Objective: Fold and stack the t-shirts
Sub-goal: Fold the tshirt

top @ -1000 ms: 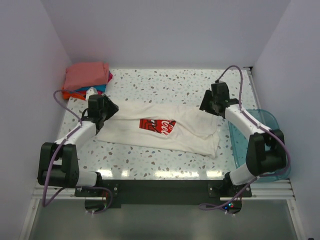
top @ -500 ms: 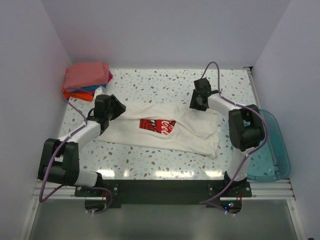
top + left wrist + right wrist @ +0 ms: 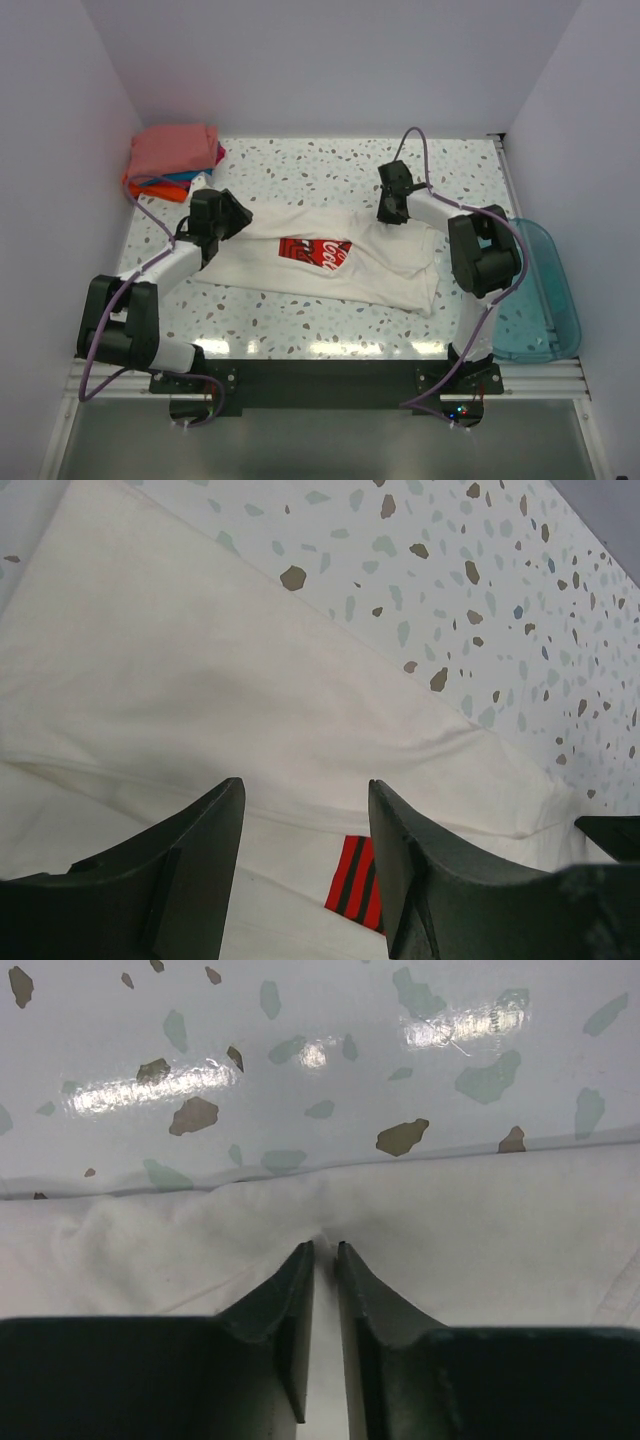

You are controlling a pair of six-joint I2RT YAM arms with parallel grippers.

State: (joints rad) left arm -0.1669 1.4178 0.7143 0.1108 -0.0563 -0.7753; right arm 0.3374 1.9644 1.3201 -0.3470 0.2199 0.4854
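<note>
The white t-shirt (image 3: 330, 262) with its red chest print (image 3: 315, 252) lies partly folded in the middle of the table. My left gripper (image 3: 226, 214) hovers open over the shirt's left end. In the left wrist view the white cloth (image 3: 200, 680) and a corner of the red print (image 3: 352, 888) show between the spread fingers of the left gripper (image 3: 305, 788). My right gripper (image 3: 388, 207) sits at the shirt's far edge. In the right wrist view the right gripper (image 3: 322, 1248) has its jaws almost together, pinching a small fold of the white cloth (image 3: 480, 1230).
Folded salmon-pink, teal and orange shirts (image 3: 175, 155) are stacked at the back left corner. A translucent teal bin (image 3: 545, 300) stands at the right edge. Speckled tabletop (image 3: 300, 165) shows beyond the shirt, and white walls enclose three sides.
My right gripper has swung left along the shirt's far edge and closed its jaws on the cloth. My left gripper has shifted slightly right over the shirt's left end.
</note>
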